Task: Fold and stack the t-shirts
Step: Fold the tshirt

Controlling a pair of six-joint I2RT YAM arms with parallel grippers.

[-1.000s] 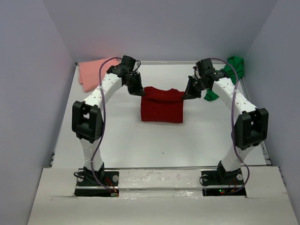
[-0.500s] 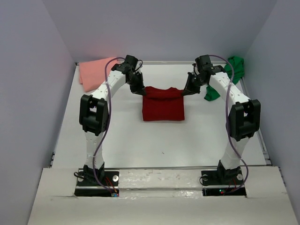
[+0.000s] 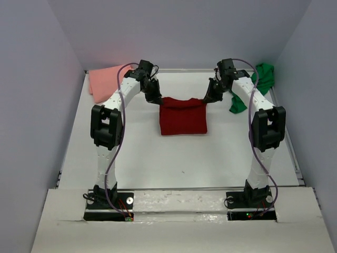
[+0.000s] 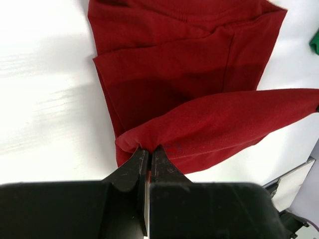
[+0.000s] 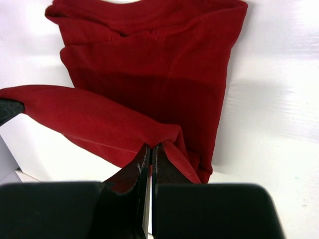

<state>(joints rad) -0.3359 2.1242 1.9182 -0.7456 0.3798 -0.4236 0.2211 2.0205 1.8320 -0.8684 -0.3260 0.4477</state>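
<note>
The top view looks down from high behind the arm bases [image 3: 108, 203], taking in the whole table [image 3: 137, 158]. The wrist views sit close — one looks along the left gripper [image 4: 149, 149], one along the right gripper [image 5: 150, 146] — and all three share the red shirt [image 3: 182, 118].

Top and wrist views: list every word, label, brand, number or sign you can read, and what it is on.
None can be read. The dark red t-shirt, pink t-shirt and green t-shirt are plain, and nothing else shows legible marks.
</note>
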